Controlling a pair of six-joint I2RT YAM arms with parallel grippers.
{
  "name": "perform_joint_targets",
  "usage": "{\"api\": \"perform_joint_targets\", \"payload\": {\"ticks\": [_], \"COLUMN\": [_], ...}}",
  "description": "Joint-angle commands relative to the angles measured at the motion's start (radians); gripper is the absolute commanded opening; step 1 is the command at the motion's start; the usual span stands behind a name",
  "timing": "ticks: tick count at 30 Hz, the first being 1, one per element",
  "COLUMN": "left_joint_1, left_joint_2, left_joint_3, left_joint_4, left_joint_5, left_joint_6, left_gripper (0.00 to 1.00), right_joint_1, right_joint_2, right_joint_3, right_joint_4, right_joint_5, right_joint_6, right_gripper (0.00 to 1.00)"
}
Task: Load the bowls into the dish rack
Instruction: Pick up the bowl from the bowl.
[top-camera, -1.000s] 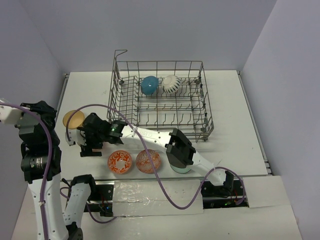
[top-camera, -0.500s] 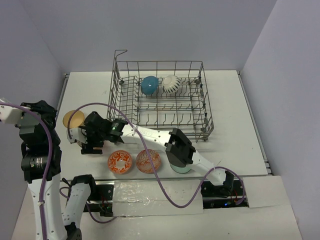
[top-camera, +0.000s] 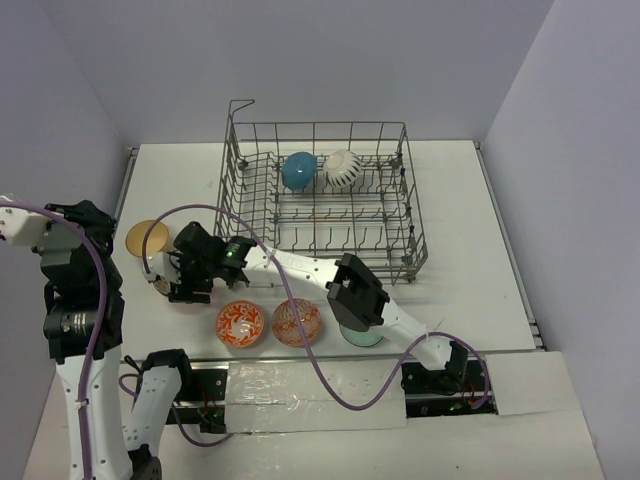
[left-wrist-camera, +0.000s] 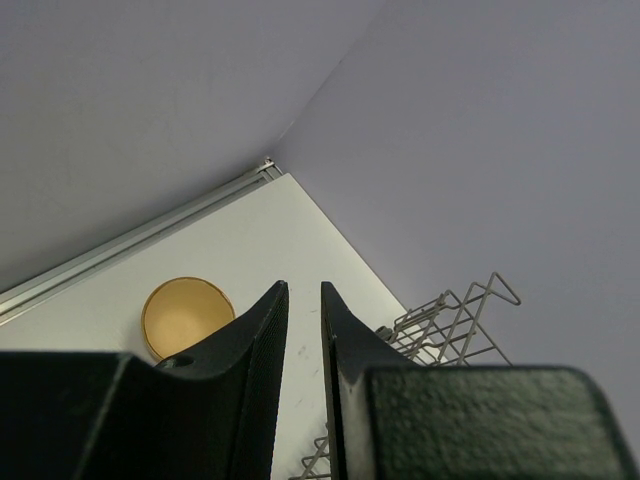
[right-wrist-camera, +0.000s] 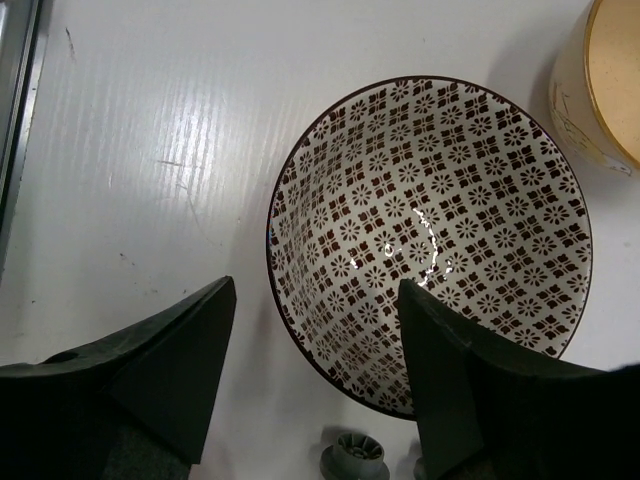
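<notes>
A white bowl with a dark brown pattern (right-wrist-camera: 430, 240) sits on the table beside a tan bowl (right-wrist-camera: 605, 90). My right gripper (right-wrist-camera: 315, 330) is open astride its near rim, one finger outside and one over the inside. In the top view this gripper (top-camera: 168, 282) is left of two orange-red patterned bowls (top-camera: 240, 323) (top-camera: 297, 322). A pale green bowl (top-camera: 362, 337) lies partly under the right arm. The dish rack (top-camera: 400, 235) holds a teal bowl (top-camera: 298, 170) and a white striped bowl (top-camera: 343, 168). My left gripper (left-wrist-camera: 303, 288) hangs raised, narrowly open and empty.
The tan bowl (top-camera: 147, 238) lies near the table's left edge. The right arm stretches across the table in front of the rack. The rack's tall wire corner (left-wrist-camera: 450, 320) shows in the left wrist view, with the walls behind.
My right gripper has shifted a little over the patterned bowl and its jaws have narrowed around the rim. The left arm has not moved.
</notes>
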Motion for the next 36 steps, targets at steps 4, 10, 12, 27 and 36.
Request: {"api": "perform_joint_targets", "payload": {"ticks": [4, 10, 12, 27, 36], "left_joint_1": [-0.006, -0.012, -0.012, -0.023, -0.027], "left_joint_2": [0.006, 0.003, 0.002, 0.004, 0.003], "left_joint_3": [-0.002, -0.006, -0.006, -0.002, -0.002], "left_joint_4": [0.034, 0.037, 0.035, 0.037, 0.038], "left_joint_5": [-0.013, -0.016, -0.019, -0.016, -0.016], "left_joint_6": [0.015, 0.018, 0.019, 0.020, 0.023], "left_gripper": [0.25, 0.25, 0.25, 0.25, 0.25], "right_joint_1": [-0.012, -0.017, -0.018, -0.035, -0.037], "right_joint_2": [0.002, -0.009, -0.009, -0.021, -0.024], "right_joint_3": [-0.004, -0.006, -0.006, 0.002, -0.001], "right_joint_4": [0.033, 0.033, 0.035, 0.050, 0.065], "right_joint_5": [-0.013, -0.020, -0.024, -0.068, -0.068], "right_joint_6": [0.013, 0.019, 0.022, 0.056, 0.069], "right_gripper": [0.70, 0.66, 0.64, 0.40, 0.32]}}
